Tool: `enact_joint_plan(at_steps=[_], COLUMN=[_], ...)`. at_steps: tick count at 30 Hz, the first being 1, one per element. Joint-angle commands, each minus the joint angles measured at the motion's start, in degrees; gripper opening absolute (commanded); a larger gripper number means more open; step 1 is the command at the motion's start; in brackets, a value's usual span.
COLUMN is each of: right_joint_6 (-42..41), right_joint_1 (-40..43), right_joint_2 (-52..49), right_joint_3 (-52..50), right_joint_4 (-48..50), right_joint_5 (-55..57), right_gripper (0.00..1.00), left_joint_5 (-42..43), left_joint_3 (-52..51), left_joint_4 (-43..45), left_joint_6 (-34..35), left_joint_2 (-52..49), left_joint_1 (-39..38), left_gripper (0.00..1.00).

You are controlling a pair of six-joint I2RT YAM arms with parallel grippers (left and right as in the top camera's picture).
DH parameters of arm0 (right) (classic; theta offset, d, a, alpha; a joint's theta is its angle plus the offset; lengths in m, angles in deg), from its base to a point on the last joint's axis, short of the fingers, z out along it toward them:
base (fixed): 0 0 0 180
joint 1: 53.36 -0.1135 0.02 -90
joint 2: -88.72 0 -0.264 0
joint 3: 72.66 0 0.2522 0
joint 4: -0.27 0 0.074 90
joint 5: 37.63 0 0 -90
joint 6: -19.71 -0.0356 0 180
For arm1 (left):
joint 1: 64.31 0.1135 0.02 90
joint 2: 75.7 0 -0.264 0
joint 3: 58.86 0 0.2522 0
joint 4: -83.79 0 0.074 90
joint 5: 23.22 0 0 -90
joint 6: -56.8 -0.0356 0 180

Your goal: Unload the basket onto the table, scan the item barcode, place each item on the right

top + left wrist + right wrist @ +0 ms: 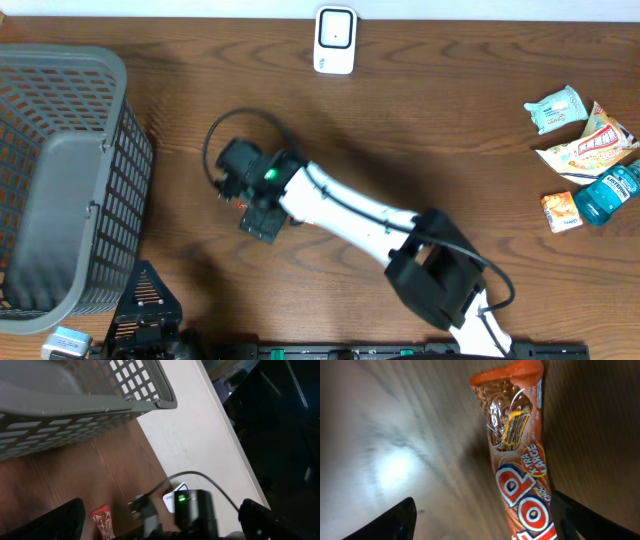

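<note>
**Task stage, as judged:** unresolved and probably early. No view shows a barcode presented to the white rounded plastic barcode scanner [335, 40], set at the far edge of the brown wood-grain desk [450, 120] and well apart from the working arm.

**Task item:** orange glossy-wrapped chocolate bar [520, 455], flat on the desk with printed front upward and no barcode visible.

**Right fingers** [395, 522]: spread wide, one on each side of the bar, gripping nothing. Bar lengthwise between them, its lower end close to the finger at the right of the wrist view; contact there not possible to rule out.

**Left fingers** [55, 522]: fully parted and empty, near the front edge of the desk beside the grey plastic lattice basket [135, 180].

**Remaining, by this reading:** closing on the bar, lifting it, and turning the barcode side toward the scanner. Impossible to tell whether a scan has already been made.
</note>
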Motion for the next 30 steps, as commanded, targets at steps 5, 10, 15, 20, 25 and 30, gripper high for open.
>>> enact_joint_plan(at_steps=[5, 10, 15, 20, 25, 30], right_joint_6=[3.48, 7.02, 11.85, 11.74, 11.76, 11.76], right_joint_1=[-1.49, -0.48, -0.33, -0.66, -1.09, -1.09], right_joint_2=[0.39, 0.33, 0.33, 0.33, 0.33, 0.33], right_joint_3=[-9.35, -15.65, -20.13, -21.22, -21.22, -21.22], right_joint_4=[9.38, 19.04, 23.06, 18.84, 15.52, 17.44], right_joint_5=[11.89, 11.89, 11.87, 11.41, 11.41, 8.13], right_gripper=[0.86, 0.76, 0.56, 0.64, 0.58, 0.57], left_joint_5=[-0.57, -0.57, -0.59, -0.59, -0.59, -0.59], left_joint_3=[1.55, 1.55, 1.55, 1.55, 1.55, 1.55], left_joint_4=[0.07, 0.04, 0.04, 0.02, 0.04, 0.04], left_joint_6=[-0.52, -0.52, -0.52, -0.52, -0.52, -0.52], left_joint_2=[0.31, 0.31, 0.31, 0.31, 0.31, 0.31], left_joint_1=[-0.24, -0.24, -0.24, -0.24, -0.24, -0.24], left_gripper=[0.98, 0.98, 0.98, 0.98, 0.98, 0.98])
